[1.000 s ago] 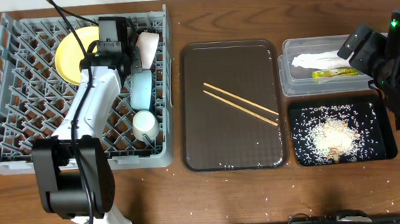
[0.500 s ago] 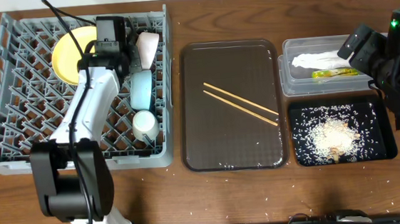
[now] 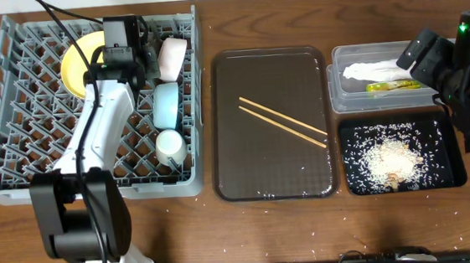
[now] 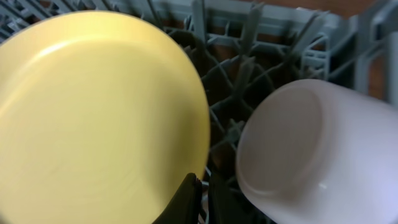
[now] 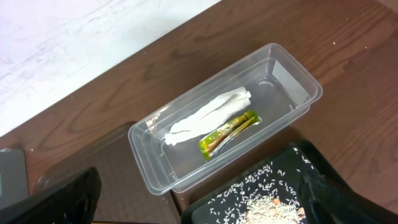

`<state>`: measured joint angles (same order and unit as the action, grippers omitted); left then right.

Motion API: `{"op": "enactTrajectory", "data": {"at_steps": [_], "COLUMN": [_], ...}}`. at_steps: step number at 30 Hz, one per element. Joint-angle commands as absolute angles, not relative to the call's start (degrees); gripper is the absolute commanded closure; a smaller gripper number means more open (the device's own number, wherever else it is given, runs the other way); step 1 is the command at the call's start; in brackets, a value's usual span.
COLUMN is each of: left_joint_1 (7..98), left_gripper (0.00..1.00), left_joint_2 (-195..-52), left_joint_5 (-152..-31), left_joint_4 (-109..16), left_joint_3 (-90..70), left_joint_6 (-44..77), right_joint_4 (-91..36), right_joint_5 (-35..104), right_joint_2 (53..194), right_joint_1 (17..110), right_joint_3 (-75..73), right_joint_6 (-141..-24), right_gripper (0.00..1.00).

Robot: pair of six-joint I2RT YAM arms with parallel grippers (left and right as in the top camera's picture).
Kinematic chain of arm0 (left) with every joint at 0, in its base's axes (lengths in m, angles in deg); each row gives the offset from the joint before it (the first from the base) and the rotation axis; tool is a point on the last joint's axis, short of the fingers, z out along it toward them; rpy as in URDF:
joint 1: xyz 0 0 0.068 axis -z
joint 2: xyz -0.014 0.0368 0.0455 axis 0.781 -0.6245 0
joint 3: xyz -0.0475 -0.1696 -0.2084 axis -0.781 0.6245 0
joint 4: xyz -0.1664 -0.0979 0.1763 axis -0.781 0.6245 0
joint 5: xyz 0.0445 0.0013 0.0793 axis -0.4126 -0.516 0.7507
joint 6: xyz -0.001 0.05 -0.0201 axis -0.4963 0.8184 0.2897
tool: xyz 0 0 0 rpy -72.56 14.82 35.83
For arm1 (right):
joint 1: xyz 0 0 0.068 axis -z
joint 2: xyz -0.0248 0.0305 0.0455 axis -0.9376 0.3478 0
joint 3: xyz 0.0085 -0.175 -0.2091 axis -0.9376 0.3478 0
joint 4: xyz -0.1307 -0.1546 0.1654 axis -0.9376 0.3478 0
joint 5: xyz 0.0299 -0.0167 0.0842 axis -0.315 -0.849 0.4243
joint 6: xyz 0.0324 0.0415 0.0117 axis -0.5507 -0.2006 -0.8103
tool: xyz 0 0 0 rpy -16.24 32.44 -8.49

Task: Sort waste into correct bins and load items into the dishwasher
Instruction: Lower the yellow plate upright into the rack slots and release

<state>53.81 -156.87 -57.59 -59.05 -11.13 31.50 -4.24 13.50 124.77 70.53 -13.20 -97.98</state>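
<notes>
The left end effector [image 4: 202, 196] is pinched on the yellow plate's [image 4: 93, 118] rim, apparently to stand it on edge between pegs at the dish rack's [image 3: 16, 123] far side. The right end effector [image 5: 200, 205], spread and empty, hovers well right of the rack. The chopsticks [image 3: 282, 116] lie between, not yet loaded.

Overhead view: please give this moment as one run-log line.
left gripper: at yellow plate rim, in dish rack, grip unclear | right gripper: open, near clear tub | chopsticks: on brown tray
</notes>
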Motion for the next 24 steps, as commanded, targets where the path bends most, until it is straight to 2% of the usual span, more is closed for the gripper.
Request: {"op": "enactTrajectory", "data": {"at_steps": [1, 15, 24], "left_joint_1": [52.7, 52.7, 52.7], "left_gripper": [0.92, 0.92, 0.92], "left_joint_2": [-159.5, -165.6, -165.4], "left_joint_5": [-56.7, -57.2, -51.9], "left_joint_4": [-59.7, -58.8, -57.4], "left_joint_3": [-10.9, -10.9, -10.9], "left_joint_6": [31.0, 29.9, 29.9], "right_joint_4": [-4.1, -4.1, -4.1], "right_joint_5": [13.3, 13.3, 13.3], "right_joint_2": [124.9, 124.9, 124.9], "right_joint_1": [70.7, 70.7, 70.7], "right_joint_3": [-13.2, -13.2, -13.2], "right_joint_6": [-98.6, -98.6, -98.6], "right_gripper": [0.01, 0.01, 0.01]}}
